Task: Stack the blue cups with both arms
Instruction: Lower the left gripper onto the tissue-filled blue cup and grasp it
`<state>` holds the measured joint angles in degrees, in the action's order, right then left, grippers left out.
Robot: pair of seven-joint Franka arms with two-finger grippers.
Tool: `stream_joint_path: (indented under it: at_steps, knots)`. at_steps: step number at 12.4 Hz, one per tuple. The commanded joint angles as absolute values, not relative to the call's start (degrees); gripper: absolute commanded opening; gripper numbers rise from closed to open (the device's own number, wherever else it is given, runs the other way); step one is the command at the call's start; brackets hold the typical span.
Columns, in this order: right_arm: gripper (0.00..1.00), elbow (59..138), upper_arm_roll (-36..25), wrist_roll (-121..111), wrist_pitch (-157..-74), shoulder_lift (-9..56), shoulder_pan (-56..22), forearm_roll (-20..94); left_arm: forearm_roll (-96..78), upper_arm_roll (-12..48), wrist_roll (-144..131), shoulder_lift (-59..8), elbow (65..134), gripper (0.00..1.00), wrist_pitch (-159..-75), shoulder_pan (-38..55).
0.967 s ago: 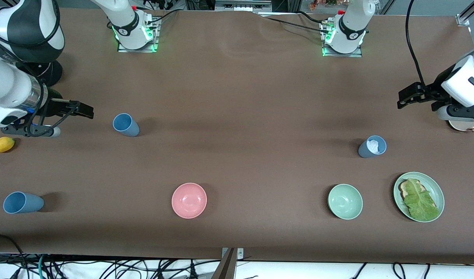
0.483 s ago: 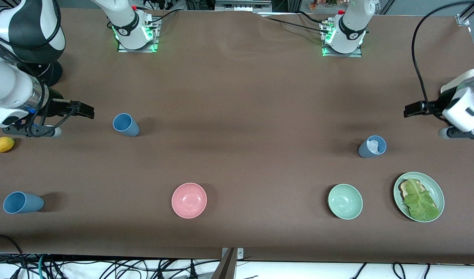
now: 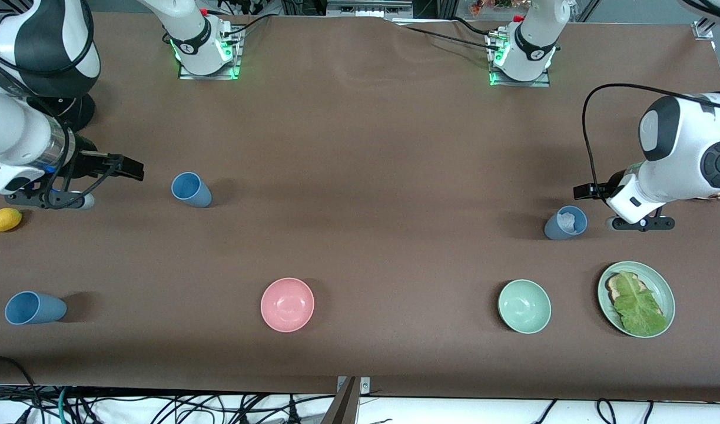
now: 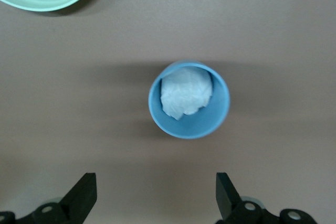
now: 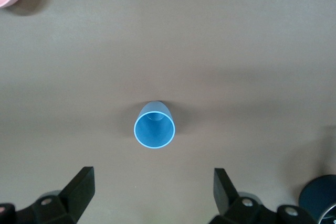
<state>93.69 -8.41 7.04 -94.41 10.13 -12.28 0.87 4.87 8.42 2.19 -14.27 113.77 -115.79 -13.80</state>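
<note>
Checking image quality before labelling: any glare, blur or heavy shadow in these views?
Front view: even light, soft shadows beside each cup, green glow at the arm bases. Left wrist view: sharp on the cup with white stuff inside, faint shadow band. Right wrist view: empty blue cup sharp, no glare.

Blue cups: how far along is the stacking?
Nothing is stacked yet. All three blue cups stand apart: one by the open right end effector, one nearer the camera, and one holding something white beside the open left end effector. Neither holds anything; every grasp remains.
</note>
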Motion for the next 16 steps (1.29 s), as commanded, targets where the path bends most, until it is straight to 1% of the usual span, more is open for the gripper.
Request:
stream_joint_path:
  at_steps: [1, 4, 5, 6, 7, 8, 9, 10, 14, 16]
  knots:
    - [1.0, 93.96, -8.35, 7.65, -94.92, 10.72, -12.3, 1.32, 6.59, 9.05, 6.06, -17.47, 113.73, 1.0, -122.75, -16.61]
    - [1.0, 93.96, -8.52, 7.47, -94.92, 10.11, -12.13, 1.41, 6.5, 9.14, 5.89, -21.78, 113.55, 0.99, -129.0, -16.35]
    - [1.0, 93.78, -8.61, 7.12, -94.83, 9.93, -12.13, 1.41, 6.5, 9.14, 5.98, -22.84, 113.64, 0.97, -130.59, -16.43]
    - [1.0, 93.26, -8.87, 7.03, -94.57, 9.93, -12.04, 1.41, 6.5, 9.14, 5.98, -23.55, 113.73, 0.78, -130.69, -16.52]
    - [1.0, 92.99, -8.88, 6.94, -94.22, 9.84, -11.95, 1.49, 6.5, 9.14, 5.98, -23.99, 113.9, 0.51, -130.69, -16.61]
    - [1.0, 92.99, -8.79, 6.94, -94.04, 9.5, -11.95, 1.41, 6.5, 9.14, 5.89, -24.17, 113.73, 0.3, -130.69, -16.52]
    - [1.0, 92.73, -8.79, 6.94, -94.04, 9.32, -11.95, 1.41, 6.5, 9.14, 5.89, -24.26, 113.64, 0.11, -130.61, -16.52]
    - [1.0, 92.72, -8.7, 6.94, -94.04, 8.97, -11.95, 1.41, 6.42, 9.23, 5.71, -24.26, 113.47, 0.0, -130.43, -16.44]
    - [1.0, 92.72, -8.88, 6.94, -93.52, 5.63, -11.95, 1.49, 5.98, 9.49, 4.75, -24.08, 110.93, 0.0, -129.2, -15.73]
    - [1.0, 92.72, -9.05, 6.94, -92.55, 4.22, -11.95, 1.49, 5.54, 10.45, 4.75, -23.91, 106.55, 0.0, -123.17, -14.86]
